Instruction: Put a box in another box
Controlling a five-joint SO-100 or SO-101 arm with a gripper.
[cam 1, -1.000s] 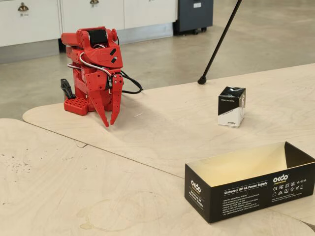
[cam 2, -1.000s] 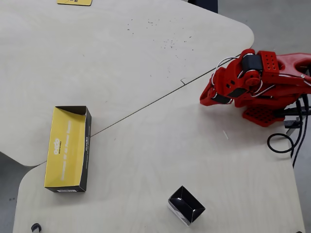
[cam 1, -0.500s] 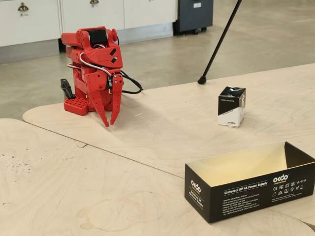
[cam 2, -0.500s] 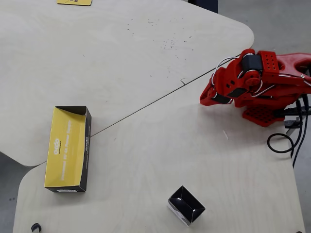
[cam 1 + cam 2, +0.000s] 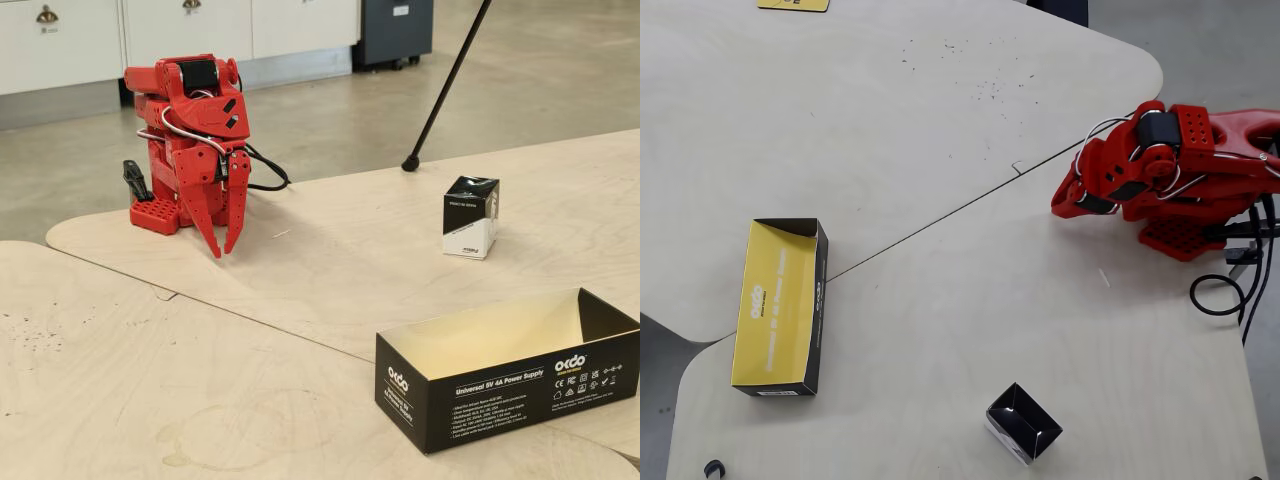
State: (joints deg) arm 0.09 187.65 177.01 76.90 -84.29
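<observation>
The small black-and-white box [image 5: 470, 217] stands upright on the plywood table, at the right in the fixed view and near the bottom edge in the overhead view [image 5: 1024, 423]. The long black okdo box [image 5: 510, 375] lies open side up with nothing inside, at the front right in the fixed view and at the left in the overhead view [image 5: 780, 307]. My red gripper [image 5: 224, 253] is folded at the arm's base, fingers pointing down at the table, slightly open and holding nothing. In the overhead view it [image 5: 1065, 205] is far from both boxes.
A black tripod leg [image 5: 445, 85] slants down to a foot on the table behind the small box. Black cables [image 5: 1220, 295] loop beside the arm's base. A seam [image 5: 940, 215] between two tabletops runs diagonally. A yellow item [image 5: 793, 4] lies at the far edge.
</observation>
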